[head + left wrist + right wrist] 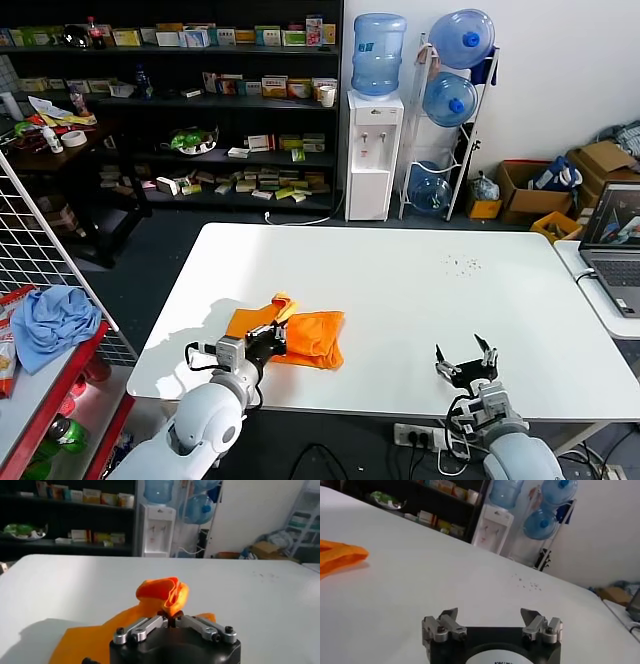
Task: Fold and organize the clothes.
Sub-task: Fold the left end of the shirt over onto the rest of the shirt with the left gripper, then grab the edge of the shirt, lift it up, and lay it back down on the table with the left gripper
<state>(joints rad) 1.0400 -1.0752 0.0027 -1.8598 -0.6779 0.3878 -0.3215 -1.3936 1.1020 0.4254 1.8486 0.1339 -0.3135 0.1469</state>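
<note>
Item: orange T-shirt (305, 340), lying on the white bench (420, 300) near its front edge, toward the robot's left; already gathered into a compact, roughly doubled bundle, with one flat layer spread beneath and a raised, bunched fold on top. Progress, judged: folding under way, not finished; edges uneven, bundle rumpled, a further fold and a tidy placement likely left. Left gripper (171, 619): fingers closed tight on a pinched ridge of the T-shirt's cloth, lifting that fold above the rest. Right gripper (467, 362): at the front edge of the bench on the robot's right, well apart from the T-shirt, fingers spread wide, holding and touching nothing. Light blue cloth (52, 318) lies off the bench on a side shelf, not involved
</note>
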